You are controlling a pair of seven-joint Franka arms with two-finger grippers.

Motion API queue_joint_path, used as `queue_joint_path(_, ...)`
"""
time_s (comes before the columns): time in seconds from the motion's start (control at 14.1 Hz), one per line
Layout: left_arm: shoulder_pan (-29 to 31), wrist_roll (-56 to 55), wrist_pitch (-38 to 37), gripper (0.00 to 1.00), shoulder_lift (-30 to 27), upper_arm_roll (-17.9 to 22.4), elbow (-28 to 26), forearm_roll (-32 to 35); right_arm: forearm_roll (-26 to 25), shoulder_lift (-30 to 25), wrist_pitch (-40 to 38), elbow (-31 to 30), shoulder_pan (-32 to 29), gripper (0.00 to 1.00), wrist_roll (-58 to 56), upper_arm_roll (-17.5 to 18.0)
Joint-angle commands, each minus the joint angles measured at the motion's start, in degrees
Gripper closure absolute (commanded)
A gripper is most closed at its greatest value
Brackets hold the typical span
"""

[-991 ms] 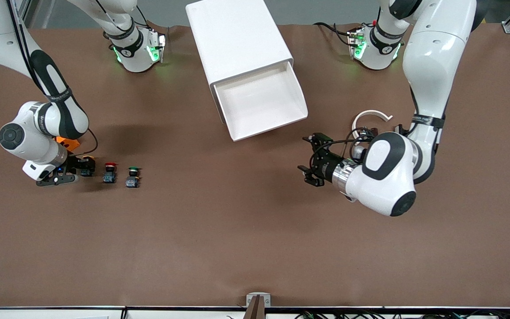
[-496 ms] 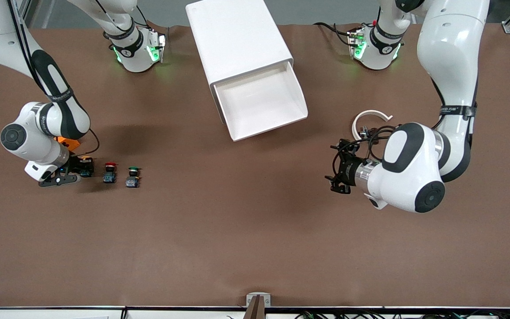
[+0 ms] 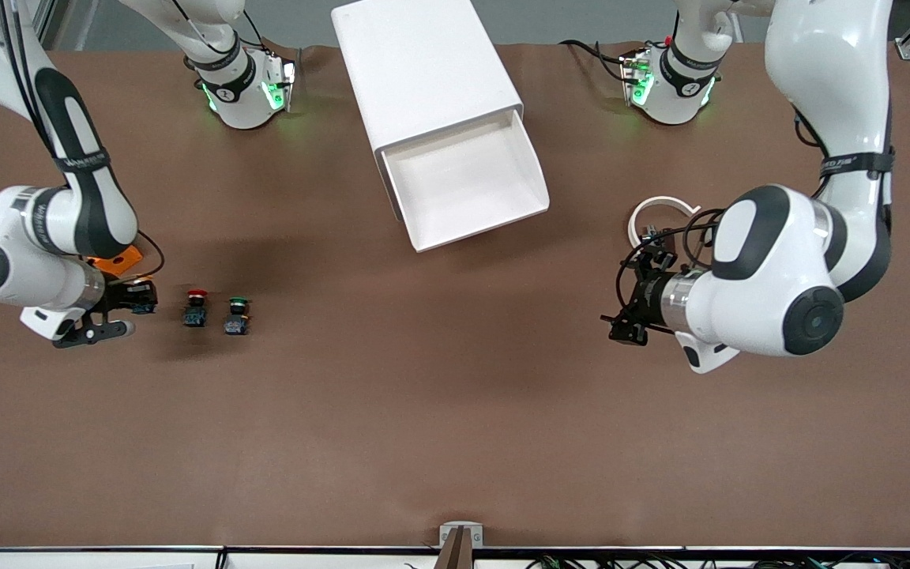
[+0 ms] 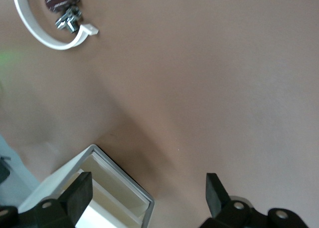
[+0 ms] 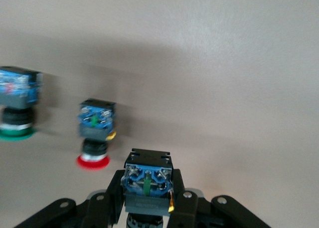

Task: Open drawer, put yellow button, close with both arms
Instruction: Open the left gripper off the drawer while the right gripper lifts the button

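Right wrist view: our right gripper point(image 5: 148, 203) clamps tiny yellow-capped pushbutton, blue base point(image 5: 148, 180); red and green buttons at left. Left gripper point(image 3: 627, 316) spread, empty, moving.

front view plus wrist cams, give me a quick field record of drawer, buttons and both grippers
drawer: pulled open, tray bare
yellow button: between the right gripper's fingers
right gripper: shut on the button, at the right arm's end of the table
red button: on the table beside green button
left gripper: open, over bare table
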Motion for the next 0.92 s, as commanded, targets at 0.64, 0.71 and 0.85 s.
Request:
queue_joint_path(0.64,-0.8,9.1,-0.1,0.00,-4.7,-0.2,-2.2,8.1,8.5,-7.0,-42.5,27.3,24.2,0.90,44.2,0.6)
queue_joint_path(0.71,-0.8,10.4,-0.4,0.00,-5.1,-0.2,-2.4,8.1,10.8,-7.0,-43.1,28.1,26.1,0.90,49.1,0.6)
queue_joint_path(0.85,-0.6,12.1,-0.8,0.00,-5.8,-0.2,-2.9,8.1,13.7,-6.9,-42.8,29.4,31.3,0.90,61.1,0.6)
